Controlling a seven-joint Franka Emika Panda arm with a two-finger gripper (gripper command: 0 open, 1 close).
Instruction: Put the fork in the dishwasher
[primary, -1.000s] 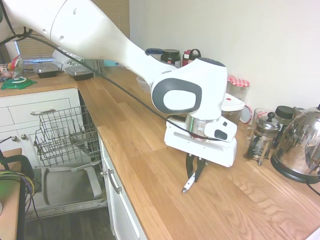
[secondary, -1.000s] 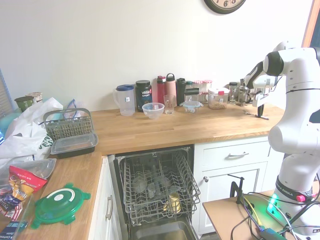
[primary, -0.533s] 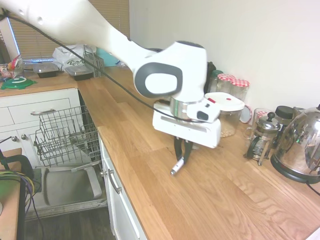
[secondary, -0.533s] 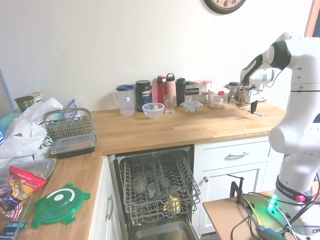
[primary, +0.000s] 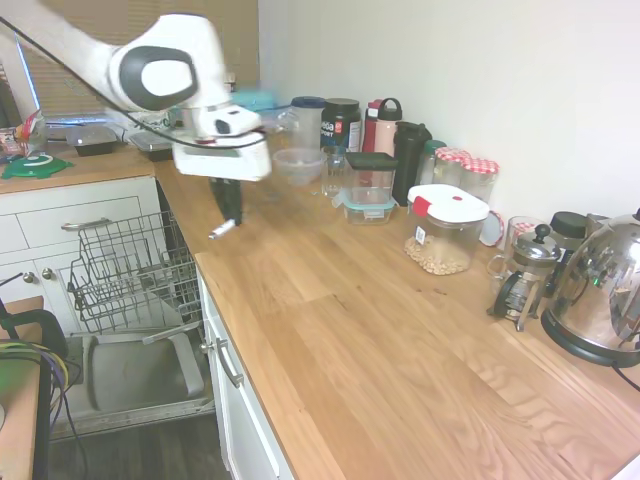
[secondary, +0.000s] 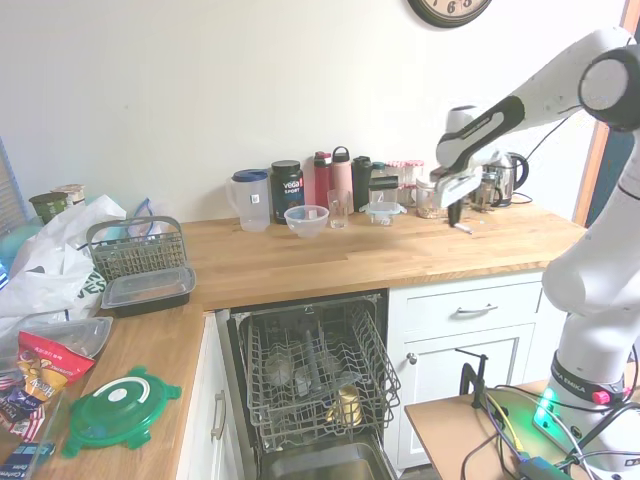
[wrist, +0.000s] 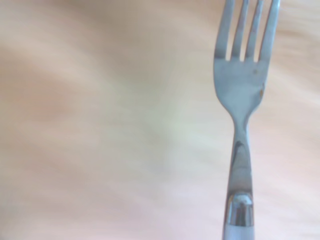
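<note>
I have the gripper (primary: 228, 212) pinched shut on the fork (primary: 222, 230), which hangs well above the smooth wooden counter (primary: 380, 340). Up close, its silver tines and neck (wrist: 243, 90) gleam above the white handle. The dishwasher (secondary: 312, 385) stands open at about seven o'clock from the fork, its grey wire rack (primary: 130, 270) pulled out.
</note>
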